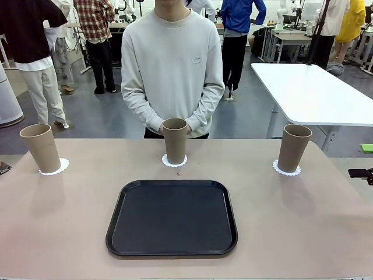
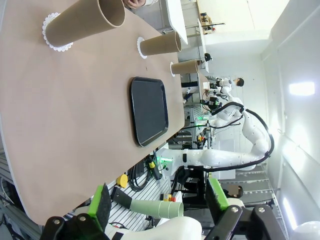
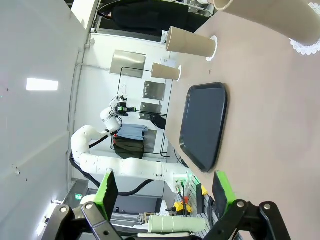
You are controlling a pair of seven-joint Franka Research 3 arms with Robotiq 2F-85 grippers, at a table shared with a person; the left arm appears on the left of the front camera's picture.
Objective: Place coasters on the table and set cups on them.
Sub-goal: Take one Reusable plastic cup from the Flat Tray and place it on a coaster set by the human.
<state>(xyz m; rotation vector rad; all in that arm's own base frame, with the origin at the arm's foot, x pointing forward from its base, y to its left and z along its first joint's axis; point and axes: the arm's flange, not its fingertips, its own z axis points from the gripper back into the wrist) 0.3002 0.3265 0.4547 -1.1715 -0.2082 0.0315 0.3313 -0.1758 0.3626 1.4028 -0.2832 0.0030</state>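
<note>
Three tan cups stand upright on the beige table (image 1: 70, 233), each on a white lacy coaster: left cup (image 1: 41, 147) on coaster (image 1: 56, 168), middle cup (image 1: 175, 140) on coaster (image 1: 174, 162), right cup (image 1: 294, 147) on coaster (image 1: 287, 171). My left gripper (image 2: 158, 200) is open and holds nothing. It hangs off the table's end, with the nearest cup (image 2: 85, 22) far ahead. My right gripper (image 3: 165, 190) is open and holds nothing too, well back from its nearest cup (image 3: 270, 15).
A black tray (image 1: 172, 219) with nothing on it lies at the table's middle front. A person stands at the far side, hands together just behind the middle cup. A white table (image 1: 315, 93) stands at the back right. A small brown speck (image 1: 178, 173) lies near the middle coaster.
</note>
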